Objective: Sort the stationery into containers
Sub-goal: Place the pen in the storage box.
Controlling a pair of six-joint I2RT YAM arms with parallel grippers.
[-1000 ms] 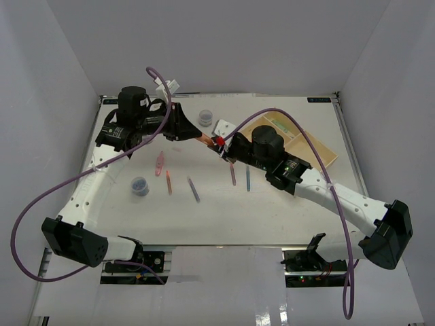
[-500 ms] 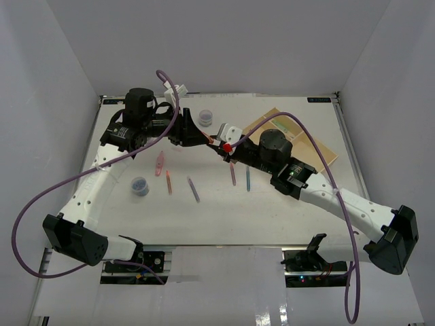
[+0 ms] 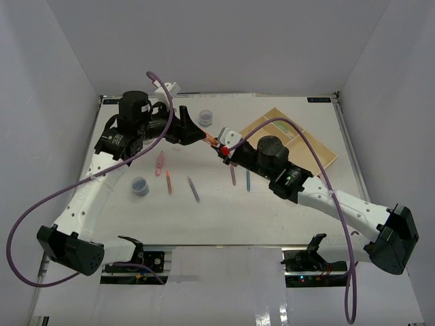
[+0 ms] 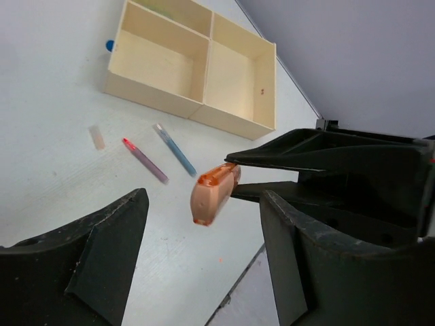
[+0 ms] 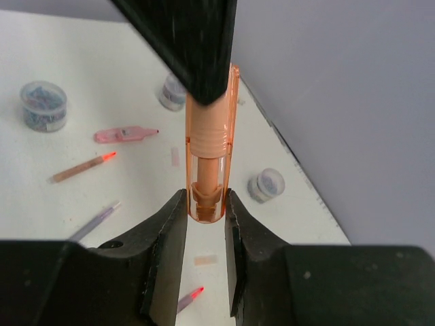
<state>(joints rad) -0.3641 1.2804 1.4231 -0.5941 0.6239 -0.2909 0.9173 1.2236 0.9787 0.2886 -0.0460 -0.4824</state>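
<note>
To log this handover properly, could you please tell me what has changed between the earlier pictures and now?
The left gripper has opened and let go of the orange piece; its jaws now stand wide on either side of it. The right gripper stays shut on the piece's end. Both grippers have barely shifted. The pens, tubs and tray lie as before.

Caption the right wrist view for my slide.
Right tool grips one end of the orange piece, pens and tubs scattered on the table below.

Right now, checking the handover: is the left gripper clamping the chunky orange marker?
No; the left gripper is open, clear of the orange marker, which the right gripper pinches.
</note>
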